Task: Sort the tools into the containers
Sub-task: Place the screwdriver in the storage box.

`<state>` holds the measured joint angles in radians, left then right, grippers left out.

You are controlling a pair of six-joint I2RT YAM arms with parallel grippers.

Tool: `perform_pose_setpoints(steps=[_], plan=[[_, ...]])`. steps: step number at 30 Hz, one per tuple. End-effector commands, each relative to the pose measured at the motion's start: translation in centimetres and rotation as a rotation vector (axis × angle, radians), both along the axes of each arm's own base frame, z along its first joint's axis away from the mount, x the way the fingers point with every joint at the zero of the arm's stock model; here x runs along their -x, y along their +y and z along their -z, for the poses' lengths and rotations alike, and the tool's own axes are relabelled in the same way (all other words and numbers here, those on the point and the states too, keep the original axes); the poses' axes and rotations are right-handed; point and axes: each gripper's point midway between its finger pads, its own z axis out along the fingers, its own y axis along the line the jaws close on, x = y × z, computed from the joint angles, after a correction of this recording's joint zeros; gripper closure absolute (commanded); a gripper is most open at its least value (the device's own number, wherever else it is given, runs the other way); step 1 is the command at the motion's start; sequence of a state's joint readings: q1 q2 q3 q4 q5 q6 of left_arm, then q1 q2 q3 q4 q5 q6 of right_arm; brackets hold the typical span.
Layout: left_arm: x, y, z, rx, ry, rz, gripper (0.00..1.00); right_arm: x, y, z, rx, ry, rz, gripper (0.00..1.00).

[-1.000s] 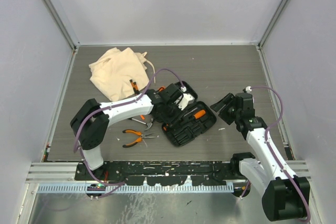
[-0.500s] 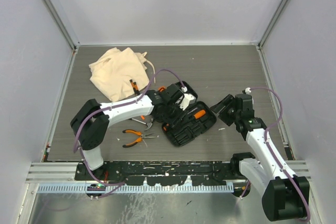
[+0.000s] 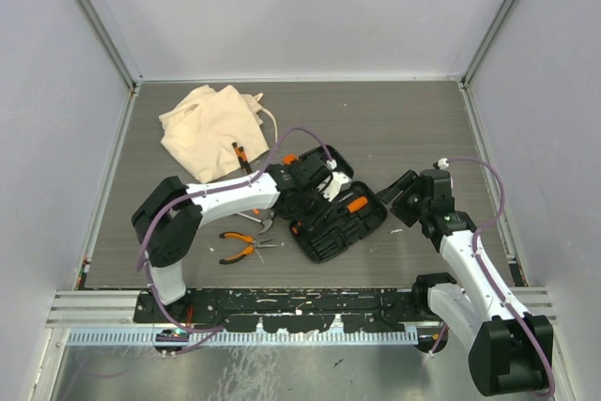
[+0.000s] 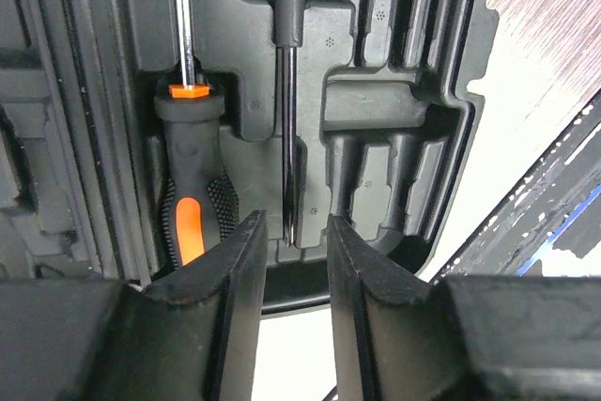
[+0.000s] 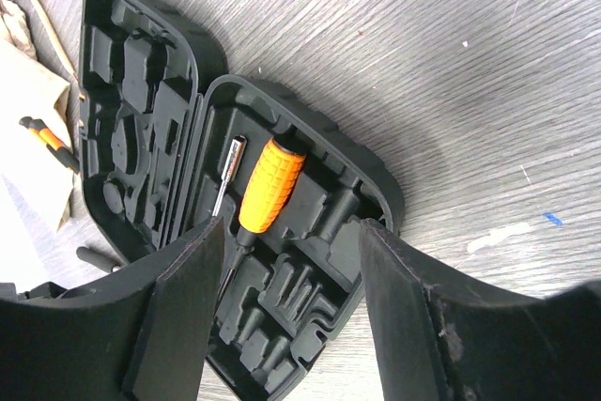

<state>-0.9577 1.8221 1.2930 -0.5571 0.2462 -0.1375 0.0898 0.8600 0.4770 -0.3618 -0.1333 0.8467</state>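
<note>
— Screwdrivers sorted yet?
— Partly. One orange-and-black screwdriver (image 4: 186, 204) and a thin steel driver (image 4: 287, 110) lay in slots of the case (image 3: 349, 224), which sat open around the middle of the table (image 3: 413, 129). A ribbed orange handle (image 5: 270, 185) was seated there too.
— What was left?
— By my reckoning, most of it. The pliers (image 3: 239, 247) and what looked like the hammer (image 3: 264, 223) lay on bare table left of the case, toward the near edge. A loose screwdriver (image 3: 241, 154) rested on the bag (image 3: 202, 124) near the far-left corner, on top rather than inside.
— And the arms?
— The left tool (image 4: 293, 232) hung over the case, its fingers a narrow gap apart astride the thin driver's tip, not touching it. The right tool (image 5: 291, 232) gaped wide and empty, right of the case.
— Textures?
— Case: hard matte black plastic with moulded pockets. Bag: soft, crumpled beige cloth. Handles: stippled rubber. Shafts: bright steel. Table: grey wood grain.
</note>
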Motion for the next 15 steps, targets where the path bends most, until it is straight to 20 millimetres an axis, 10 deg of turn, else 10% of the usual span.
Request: perform_pose_setpoints(steps=[1,15], plan=[[0.58,-1.10,0.29,0.021,-0.004,0.035,0.70,-0.74,0.41,-0.98,-0.017,-0.047,-0.008,0.36],[0.03,-1.77,0.35,0.027,-0.015,0.035,0.84,-0.68,0.38,-1.01,-0.016,-0.047,-0.007,0.36]])
